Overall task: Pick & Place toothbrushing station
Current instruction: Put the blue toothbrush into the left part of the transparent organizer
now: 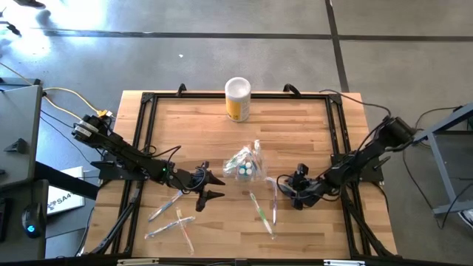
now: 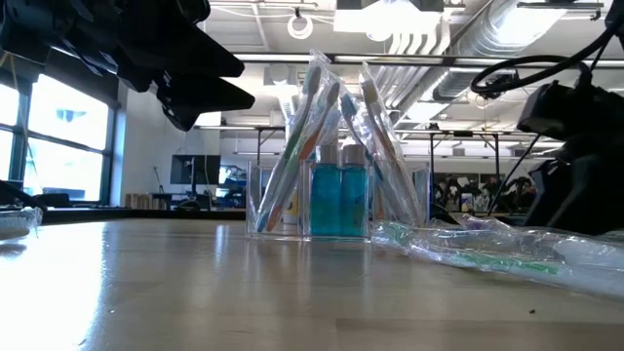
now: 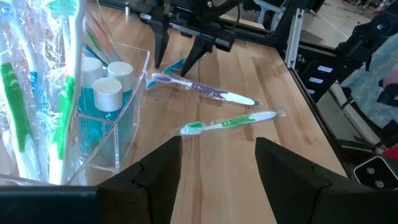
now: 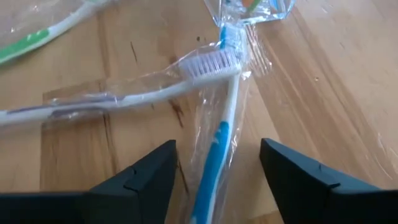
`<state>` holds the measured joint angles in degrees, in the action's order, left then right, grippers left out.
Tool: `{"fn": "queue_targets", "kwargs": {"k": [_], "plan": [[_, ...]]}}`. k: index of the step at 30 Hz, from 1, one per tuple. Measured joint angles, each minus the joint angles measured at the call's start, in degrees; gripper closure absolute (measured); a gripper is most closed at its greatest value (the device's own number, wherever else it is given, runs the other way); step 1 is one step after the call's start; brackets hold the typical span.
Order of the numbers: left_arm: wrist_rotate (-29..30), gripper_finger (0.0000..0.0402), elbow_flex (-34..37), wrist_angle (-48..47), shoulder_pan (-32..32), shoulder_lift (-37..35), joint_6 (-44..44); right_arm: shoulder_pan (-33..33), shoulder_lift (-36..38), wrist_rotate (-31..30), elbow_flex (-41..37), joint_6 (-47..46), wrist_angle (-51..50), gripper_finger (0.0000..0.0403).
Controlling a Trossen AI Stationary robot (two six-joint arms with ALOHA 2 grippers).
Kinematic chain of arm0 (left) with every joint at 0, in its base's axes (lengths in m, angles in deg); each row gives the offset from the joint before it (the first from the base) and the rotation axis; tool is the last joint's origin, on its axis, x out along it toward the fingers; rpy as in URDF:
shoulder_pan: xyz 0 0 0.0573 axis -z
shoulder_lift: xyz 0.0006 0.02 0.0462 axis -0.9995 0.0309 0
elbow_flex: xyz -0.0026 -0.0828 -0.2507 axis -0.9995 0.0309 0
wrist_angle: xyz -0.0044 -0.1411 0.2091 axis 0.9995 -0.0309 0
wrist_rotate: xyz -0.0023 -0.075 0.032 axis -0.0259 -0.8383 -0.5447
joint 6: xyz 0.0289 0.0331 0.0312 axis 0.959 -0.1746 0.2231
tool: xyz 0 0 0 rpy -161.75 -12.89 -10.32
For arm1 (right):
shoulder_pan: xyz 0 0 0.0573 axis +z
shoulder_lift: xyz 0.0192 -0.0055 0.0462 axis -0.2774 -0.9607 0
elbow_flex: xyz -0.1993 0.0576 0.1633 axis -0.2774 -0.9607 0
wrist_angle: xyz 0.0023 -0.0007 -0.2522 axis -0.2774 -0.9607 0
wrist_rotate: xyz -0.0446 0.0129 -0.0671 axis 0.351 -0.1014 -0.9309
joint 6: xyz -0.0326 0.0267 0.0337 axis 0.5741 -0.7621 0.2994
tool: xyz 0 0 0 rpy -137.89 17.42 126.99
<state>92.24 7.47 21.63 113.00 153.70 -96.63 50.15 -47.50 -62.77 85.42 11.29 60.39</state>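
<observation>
Your left claw (image 1: 215,185) hangs over the wooden table (image 1: 295,125) with its 2 dark fingers (image 3: 152,180) spread wide and nothing between them. Just beside it, toward the table's middle, stands the holder (image 1: 246,167): a small clear plastic box with flat walls, upright. Wrapped toothbrushes (image 2: 302,136) lean out of it in a fan, their heads up and their long axes tilted away from each other. Inside sit 4 teal tubes (image 2: 338,195) with round white caps (image 3: 107,93).

Your right claw (image 1: 290,188) is on the holder's other side, low over the table, fingers (image 4: 134,180) apart and gripping nothing. Right ahead of it, between the fingertips in the right wrist view, lies a blue-and-white toothbrush (image 4: 219,134) in crinkled clear wrap. Its long axis points from the claw toward the holder. A purple-handled toothbrush (image 4: 118,96) lies across it, bristle head resting on it. A green-and-white toothbrush (image 3: 227,123) lies flat close by.

Behind your left claw, near the table's front edge, more wrapped toothbrushes (image 1: 171,219) lie loose and crossed. A yellow canister (image 1: 237,99) with a white top stands at the far edge, well apart from both claws.
</observation>
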Motion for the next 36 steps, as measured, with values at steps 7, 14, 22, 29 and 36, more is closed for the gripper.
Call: {"fn": "queue_targets", "kwargs": {"k": [7, 14, 22, 29, 36], "plan": [[0.90, 0.0201, 0.00, 0.00, 0.00, 0.03, 0.00, 0.09, -0.53, -0.93, -0.08, -0.18, -0.20, 0.0263], [0.92, 0.0201, 0.00, 0.00, 0.00, 0.03, 0.00, 0.17, -0.59, -0.94, -0.27, 1.61, 0.66, 0.0384], [0.97, 0.0201, 0.00, 0.01, 0.00, 0.05, 0.00, 0.42, 2.18, -3.06, 0.48, 4.25, -2.09, 0.0389], [1.09, 0.0201, 0.00, 1.65, 0.00, 0.07, 1.24, 2.95, 9.19, -12.92, 6.33, 4.83, -16.86, 0.0388], [1.09, 0.0201, 0.00, 8.16, 0.00, 0.09, 3.47, 6.69, 12.59, -26.06, 13.26, 10.33, -21.48, 0.0390]]}}
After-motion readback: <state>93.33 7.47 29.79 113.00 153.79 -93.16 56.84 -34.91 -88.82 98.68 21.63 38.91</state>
